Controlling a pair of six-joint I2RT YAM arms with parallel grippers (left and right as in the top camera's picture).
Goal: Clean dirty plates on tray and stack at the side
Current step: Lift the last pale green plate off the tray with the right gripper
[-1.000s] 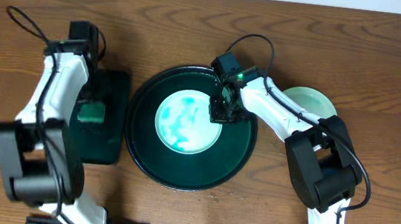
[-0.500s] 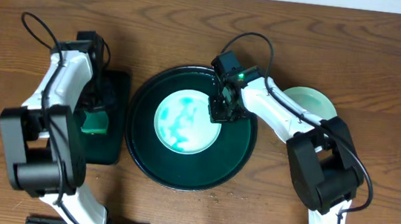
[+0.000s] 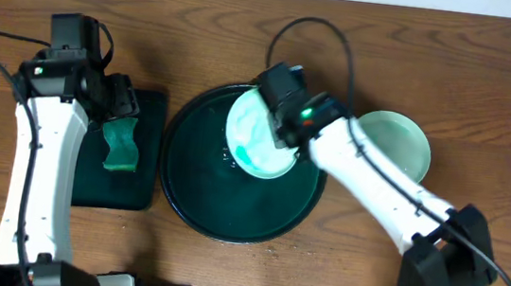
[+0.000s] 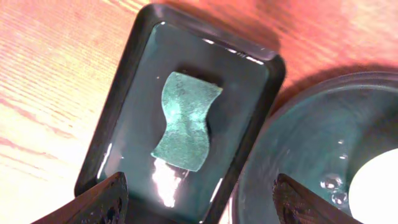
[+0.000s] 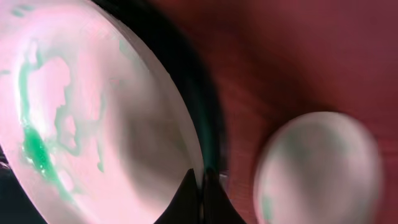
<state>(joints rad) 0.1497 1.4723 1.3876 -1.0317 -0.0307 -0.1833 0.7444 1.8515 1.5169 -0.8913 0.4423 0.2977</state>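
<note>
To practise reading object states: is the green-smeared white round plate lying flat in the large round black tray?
No: the plate is tilted up, rim pinched by the right end effector.

We see bare surface (image 3: 436, 57) along the far edge, our right arm (image 3: 375, 179) barring the gap between tray (image 3: 229, 212) and side plate (image 3: 406, 140), sponge tray (image 3: 141, 186) crowding left

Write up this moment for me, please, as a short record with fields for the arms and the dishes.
right fingers: shut on the rim of the smeared plate
smeared plate: tilted, green smears, held over the round tray
left fingers: open, above the small tray
sponge: lying in the small tray, not held
pale plate: on the table, right of the round tray
</note>
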